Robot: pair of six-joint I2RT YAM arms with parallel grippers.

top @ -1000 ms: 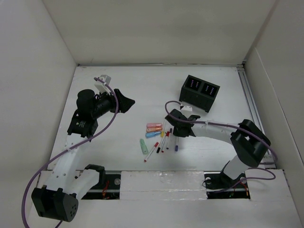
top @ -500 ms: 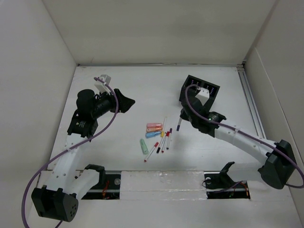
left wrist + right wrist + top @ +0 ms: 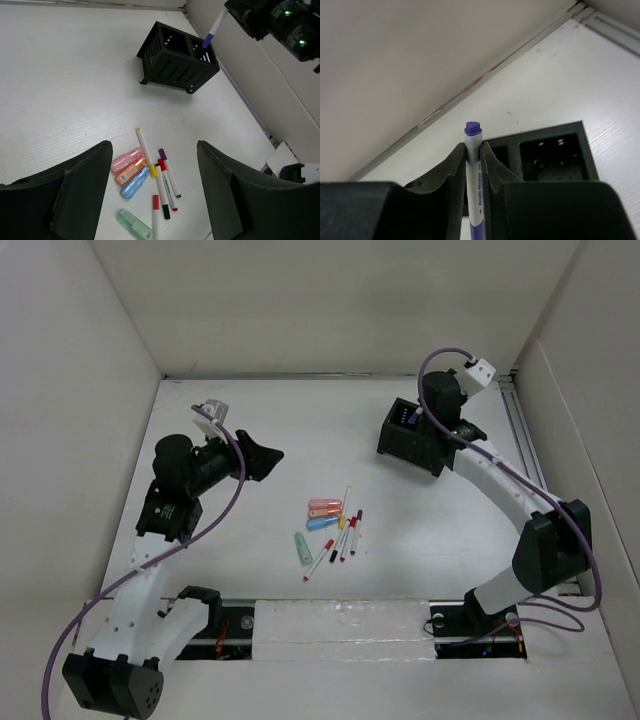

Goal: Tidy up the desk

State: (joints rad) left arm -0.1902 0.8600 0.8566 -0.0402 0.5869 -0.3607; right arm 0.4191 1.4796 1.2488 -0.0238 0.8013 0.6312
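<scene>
Reaching far forward | right end effector (image 3: 473, 149) clamps pen (image 3: 474, 196) | above organizer (image 3: 418, 443)

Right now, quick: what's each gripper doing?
Left gripper: open, empty.
Right gripper: shut on a purple-capped pen, over the organizer.

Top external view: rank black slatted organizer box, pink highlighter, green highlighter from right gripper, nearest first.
1. black slatted organizer box: far right, directly at the right gripper.
2. pink highlighter: centre.
3. green highlighter: centre-left, nearer the arm bases.
</scene>
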